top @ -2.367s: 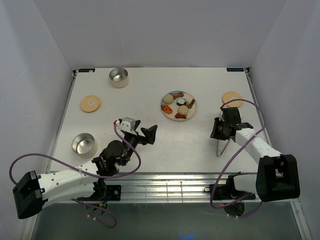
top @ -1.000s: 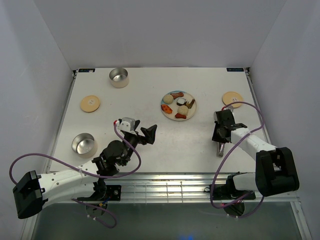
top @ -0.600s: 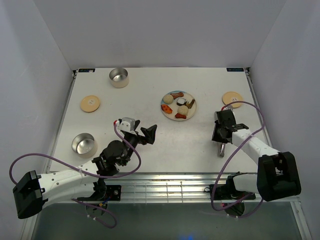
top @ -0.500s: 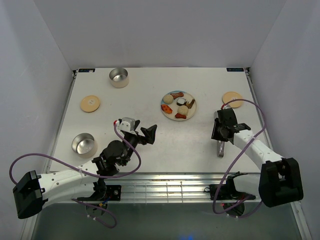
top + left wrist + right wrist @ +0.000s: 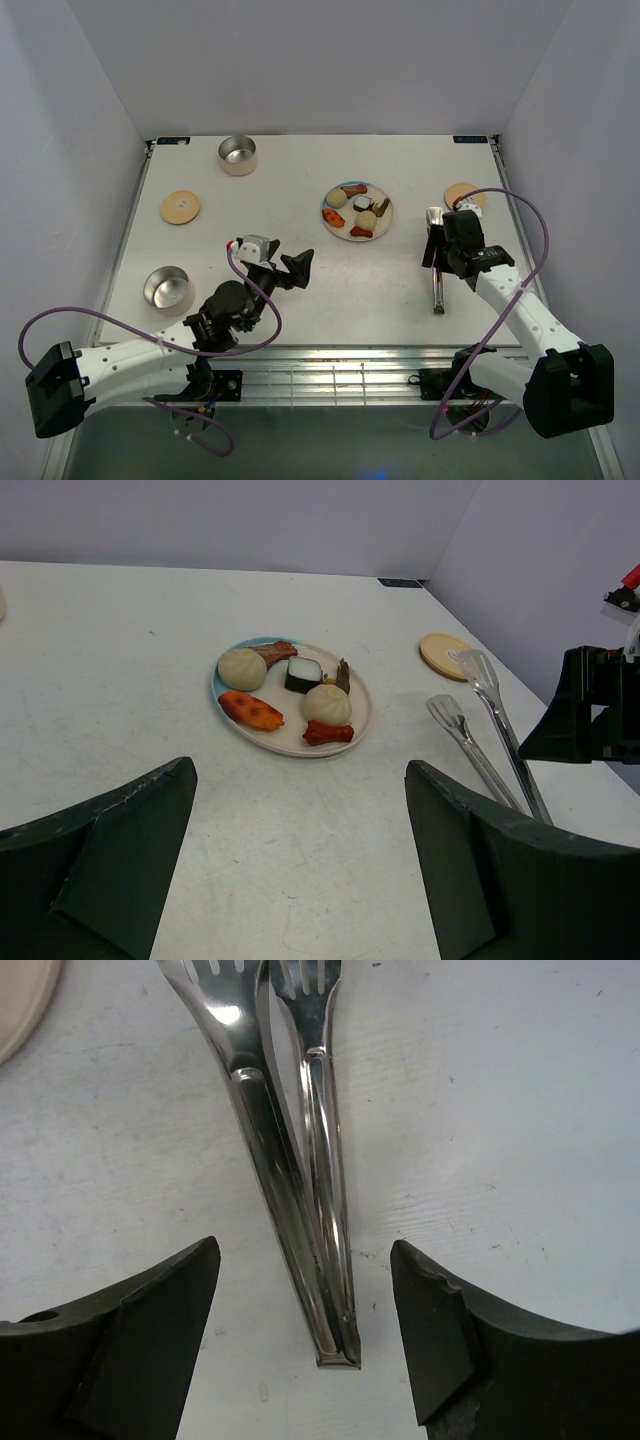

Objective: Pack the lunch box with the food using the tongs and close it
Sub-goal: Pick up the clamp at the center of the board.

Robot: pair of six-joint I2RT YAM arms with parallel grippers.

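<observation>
Top external view: on the table (image 5: 330, 290), right of the plate (image 5: 345, 230), the right gripper (image 5: 432, 252) hangs with jaws spread either side of the tongs (image 5: 437, 290), gripping nothing; the left gripper (image 5: 295, 270), also agape, is empty. Closing off-centre could skid the slick, flat-lying tongs sideways.

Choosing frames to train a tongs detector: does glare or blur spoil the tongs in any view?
Right wrist: tongs sharp, streaked with bright glare and dark reflections; right gripper's fingers slightly soft. Left wrist: tongs clear, left gripper's fingers softer up close. Top external: tongs small, faintly shiny.
</observation>
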